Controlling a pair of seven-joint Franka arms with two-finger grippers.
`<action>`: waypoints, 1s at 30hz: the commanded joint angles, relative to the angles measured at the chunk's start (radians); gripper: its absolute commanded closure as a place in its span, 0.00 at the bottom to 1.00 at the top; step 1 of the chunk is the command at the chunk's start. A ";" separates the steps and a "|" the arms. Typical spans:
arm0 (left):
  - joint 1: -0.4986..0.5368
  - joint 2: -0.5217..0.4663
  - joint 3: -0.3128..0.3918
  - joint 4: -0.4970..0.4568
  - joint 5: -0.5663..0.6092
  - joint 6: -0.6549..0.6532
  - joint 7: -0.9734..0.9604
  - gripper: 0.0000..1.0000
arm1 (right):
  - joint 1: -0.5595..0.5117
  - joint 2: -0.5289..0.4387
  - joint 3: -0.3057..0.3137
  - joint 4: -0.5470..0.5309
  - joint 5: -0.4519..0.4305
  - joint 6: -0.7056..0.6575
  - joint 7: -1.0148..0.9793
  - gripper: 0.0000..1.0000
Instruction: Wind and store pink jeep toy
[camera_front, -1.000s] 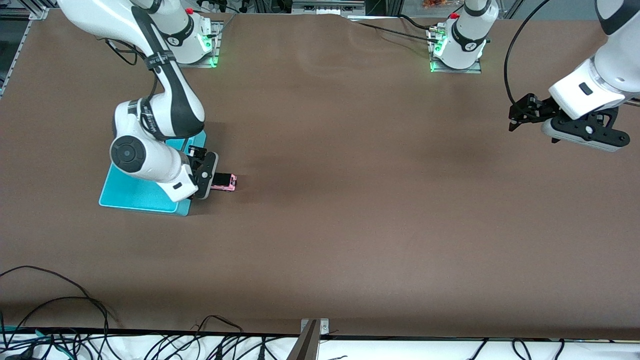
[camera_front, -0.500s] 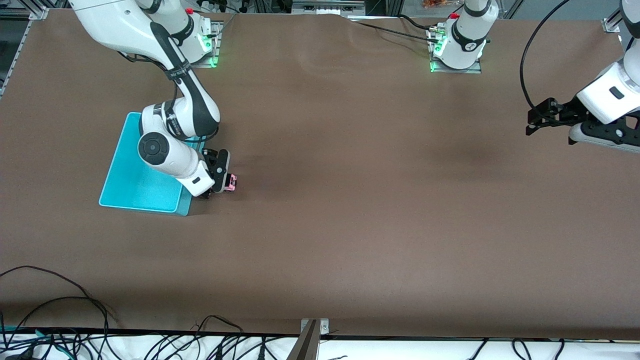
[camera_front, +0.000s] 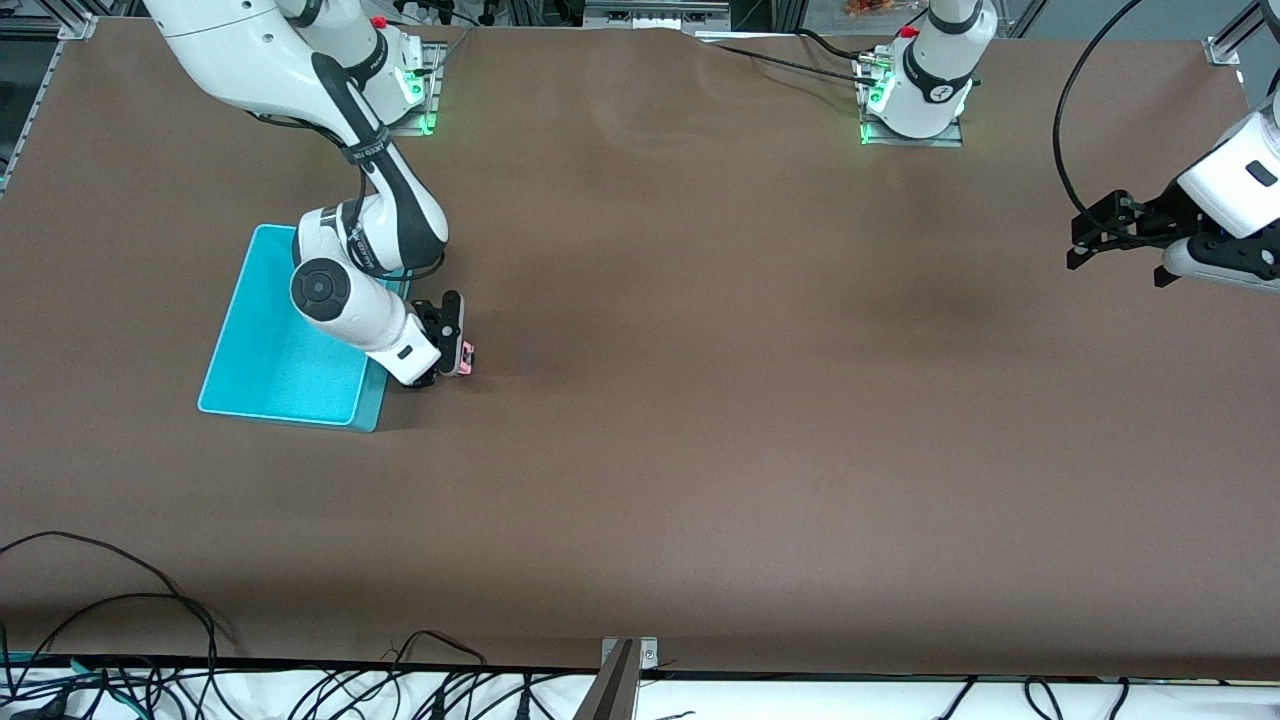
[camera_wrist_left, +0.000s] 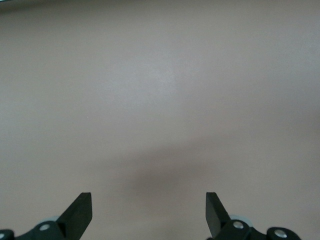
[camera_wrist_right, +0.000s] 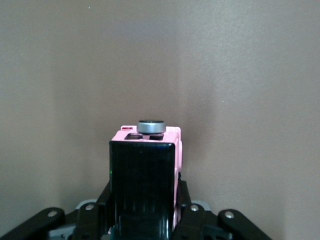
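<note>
1. Front view: the right arm bends low. The right gripper (camera_front: 452, 352) is shut tight on the pink jeep toy (camera_front: 466, 358), just beside the cyan bin (camera_front: 270, 370) on the counter (camera_front: 700, 420). The arm mostly hides the toy.
2. Left wrist view: the left gripper (camera_wrist_left: 149, 212) waits wide open, holding nothing.
3. Right wrist view: the toy's black roof sits between the fingers (camera_wrist_right: 187, 212).

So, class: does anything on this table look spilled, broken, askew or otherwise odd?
Nothing stands out. The right gripper is shut on the pink jeep toy, on the table beside the cyan bin, which lies flat. The left gripper waits open over bare table at its own end.
</note>
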 joint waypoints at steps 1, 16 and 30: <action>0.028 -0.010 -0.034 0.005 0.047 -0.003 0.011 0.00 | 0.001 -0.019 0.005 0.047 0.014 -0.032 -0.023 0.92; 0.032 -0.004 -0.037 0.030 0.001 -0.060 -0.095 0.00 | -0.019 -0.101 -0.017 0.294 0.035 -0.454 0.001 0.91; 0.059 0.004 -0.062 0.031 0.009 -0.060 -0.090 0.00 | -0.048 -0.218 -0.183 0.289 0.057 -0.733 -0.134 0.91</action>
